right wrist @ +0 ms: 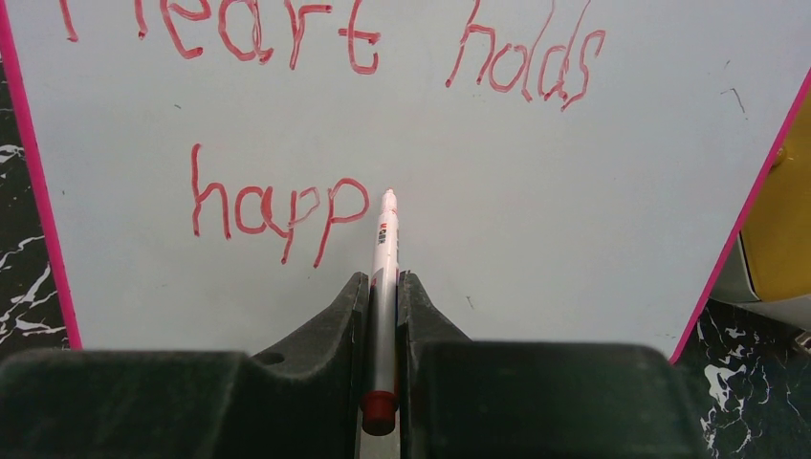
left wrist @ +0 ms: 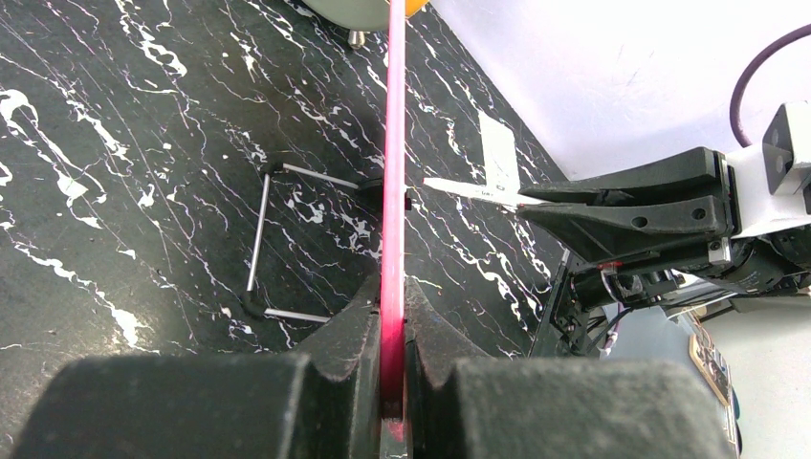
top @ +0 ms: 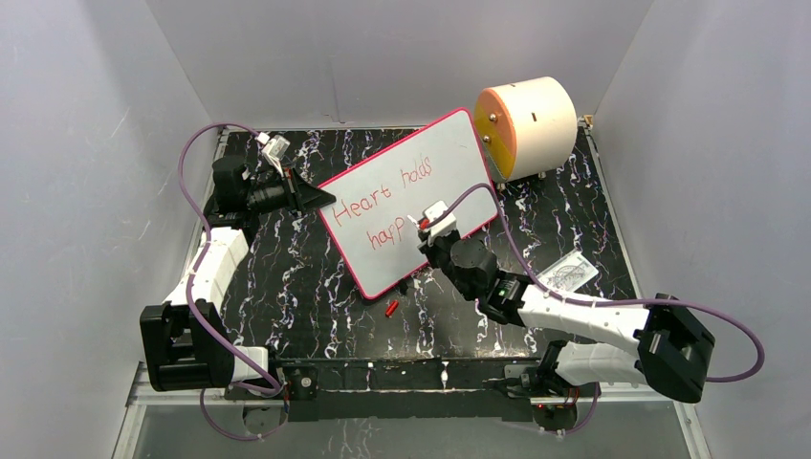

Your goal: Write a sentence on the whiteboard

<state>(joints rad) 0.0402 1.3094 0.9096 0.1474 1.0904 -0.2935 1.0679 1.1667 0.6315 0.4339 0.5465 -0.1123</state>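
Observation:
The whiteboard point(top: 435, 158) with its pink-red rim stands tilted at the table's middle. My left gripper point(top: 316, 196) is shut on its left rim; the left wrist view shows the rim point(left wrist: 393, 143) edge-on between my fingers. The red sentence point(top: 383, 196) reads "Heart holds" with "happ" below; it also shows in the right wrist view point(right wrist: 277, 206). My right gripper point(top: 432, 222) is shut on a white marker point(right wrist: 383, 277) with a red end. Its tip sits at the board just right of the last "p".
A cream cylinder with an orange face point(top: 526, 124) lies at the back right, close behind the board. A red marker cap point(top: 391, 308) lies on the black marbled table point(top: 316, 287). A wire stand point(left wrist: 263, 239) lies under the board. A clear packet point(top: 569, 273) lies at right.

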